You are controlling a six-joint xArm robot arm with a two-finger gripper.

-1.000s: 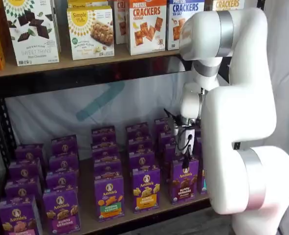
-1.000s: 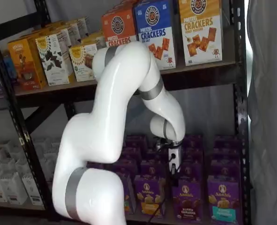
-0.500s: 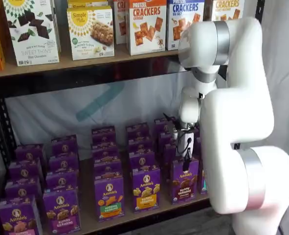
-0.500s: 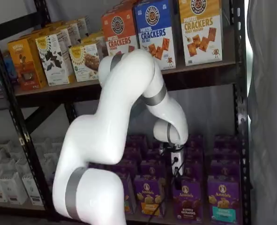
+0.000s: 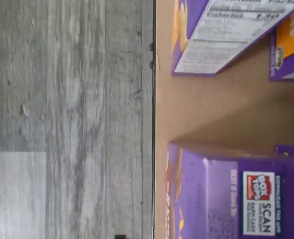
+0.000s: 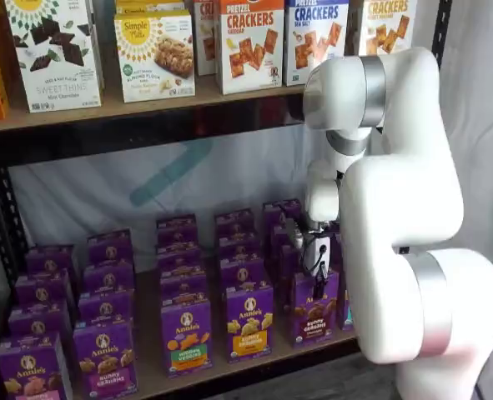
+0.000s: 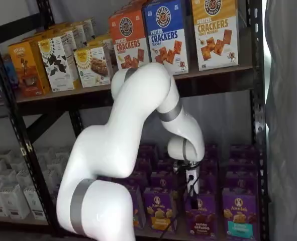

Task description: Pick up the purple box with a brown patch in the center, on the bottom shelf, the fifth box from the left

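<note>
Shelf views both show the purple box, the Annie's Bunny Grahams carton with dark brown crackers pictured mid-front, standing upright at the front edge of the bottom shelf, directly behind the hand's fingers. The hand hangs low in front of the carton, not touching it as far as I can tell; its fingers are seen too small and side-on to show a gap, though by its setting it stands fully spread, with nothing in it. That placement looks like a line-up for a grasp. The wrist view shows a purple carton top with a scan label. To one side of the hand stands a purple carton with a yellow-orange band; in a shelf view, a teal-banded carton flanks the other side. Each front carton heads its own file running back; the files' depth I cannot count surely.
</note>
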